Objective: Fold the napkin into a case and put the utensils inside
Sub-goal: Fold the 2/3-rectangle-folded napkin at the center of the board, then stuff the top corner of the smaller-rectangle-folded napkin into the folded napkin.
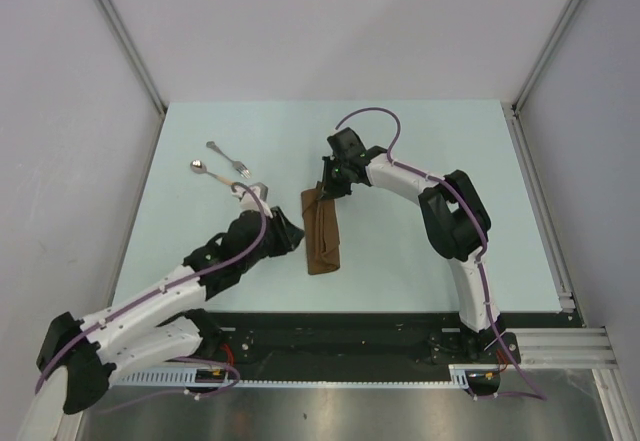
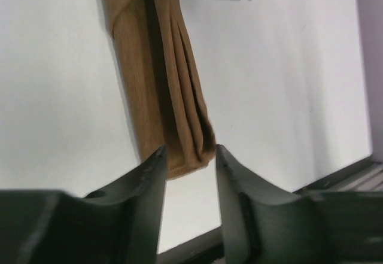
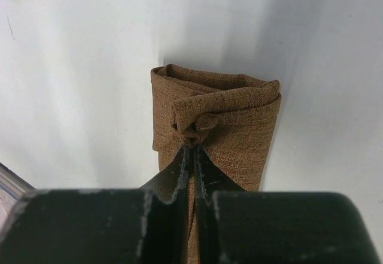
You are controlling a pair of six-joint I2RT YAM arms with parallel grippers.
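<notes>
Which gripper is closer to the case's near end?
Left. The left gripper stands open at the case's near end; the right gripper pinches a fold at its far end.

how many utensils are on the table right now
2. The fork lies on the far-left part of the table; the spoon sits just left of it. Both are outside the folded napkin, whose inside is not visible.

The left arm lies low, stretched forward and to the right from its base. Its left gripper (image 1: 296,233) has the jaws parted (a clear gap shows between the fingers (image 2: 146,180)). The right arm arches at the elbow and bends back leftward, with the right gripper (image 1: 326,191) angled down and pinched tight on the case (image 3: 239,138).
</notes>
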